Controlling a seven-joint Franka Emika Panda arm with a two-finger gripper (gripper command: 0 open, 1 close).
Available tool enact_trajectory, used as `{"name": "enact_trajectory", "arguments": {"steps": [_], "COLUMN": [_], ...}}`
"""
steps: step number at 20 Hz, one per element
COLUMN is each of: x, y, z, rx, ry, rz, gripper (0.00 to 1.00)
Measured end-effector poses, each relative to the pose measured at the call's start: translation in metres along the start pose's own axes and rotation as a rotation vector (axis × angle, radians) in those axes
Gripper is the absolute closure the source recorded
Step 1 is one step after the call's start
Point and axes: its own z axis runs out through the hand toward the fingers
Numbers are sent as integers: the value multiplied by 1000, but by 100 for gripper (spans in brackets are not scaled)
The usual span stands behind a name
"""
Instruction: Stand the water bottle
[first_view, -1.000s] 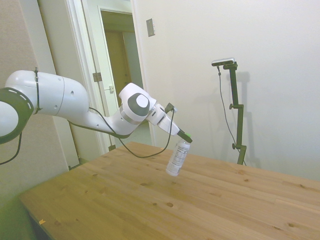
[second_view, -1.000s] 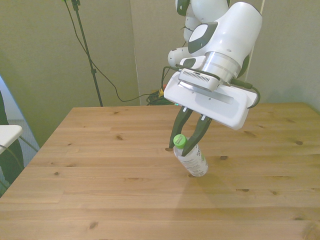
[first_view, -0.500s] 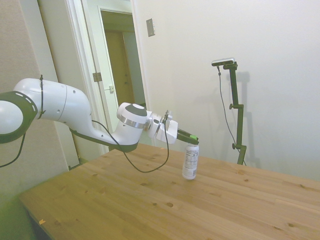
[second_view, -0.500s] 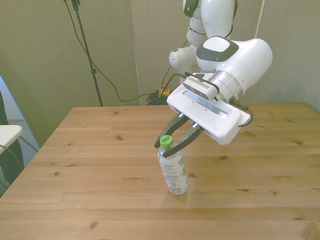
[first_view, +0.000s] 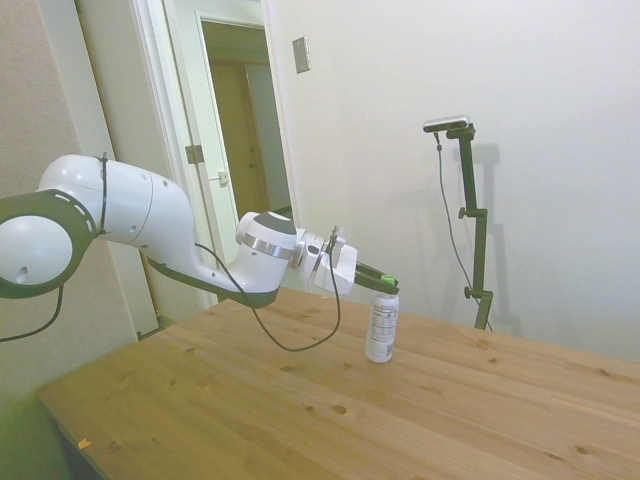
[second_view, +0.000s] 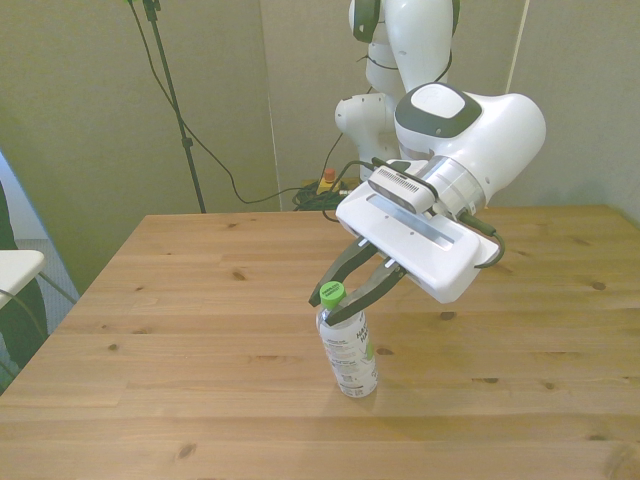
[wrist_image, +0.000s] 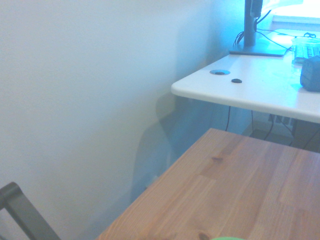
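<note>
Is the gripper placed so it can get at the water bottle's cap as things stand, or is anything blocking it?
Probably yes. The gripper already straddles the green cap of the upright water bottle with its fingers mostly closed, and nothing else stands near it on the table.

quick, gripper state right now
gripper: fingers either side of the water bottle cap, mostly closed; bottle stands upright on the table.

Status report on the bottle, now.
Gripper mostly closed, fingers either side of the green cap. Water bottle upright on the wooden table, base down. Nothing else near it on the tabletop.
</note>
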Motion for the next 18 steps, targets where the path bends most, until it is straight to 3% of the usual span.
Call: {"name": "enact_trajectory", "arguments": {"steps": [5,12,13,18], "x": [-5,-13,-13,-13], "y": [-1,7,8,8], "z": [-9,-1,0,-1], "rx": [35,22,23,22], "ry": [60,76,79,79], "rz": [10,-9,-10,-8], "gripper": [100,100,0,0]}}
